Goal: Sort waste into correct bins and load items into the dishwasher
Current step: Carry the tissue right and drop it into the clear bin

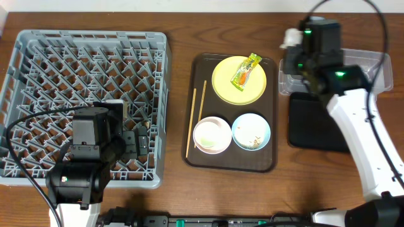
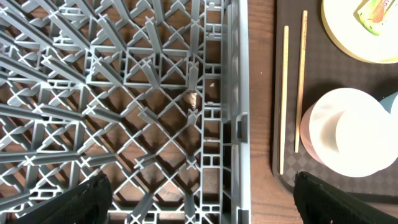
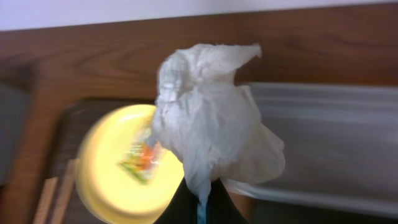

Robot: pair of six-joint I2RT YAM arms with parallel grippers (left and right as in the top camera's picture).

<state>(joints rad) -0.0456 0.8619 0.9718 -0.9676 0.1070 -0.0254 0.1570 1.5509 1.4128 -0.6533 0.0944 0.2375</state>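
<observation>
Pinching the crumpled white tissue (image 3: 211, 130) by its lower twist, the right hand (image 3: 200, 208) is closed on it, aloft at the edge of the clear tub (image 3: 329, 124); we judge it light, soft and easily torn; the left hand (image 2: 205, 199) stands open over the dish rack (image 2: 124, 93).

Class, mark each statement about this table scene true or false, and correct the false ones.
1. The snack wrapper lies on the yellow plate. True.
2. The chopsticks are in the dish rack. False: they lie on the brown tray.
3. The right gripper holds a crumpled white tissue. True.
4. The left gripper's jaws are shut. False: they stand open above the dish rack.
</observation>
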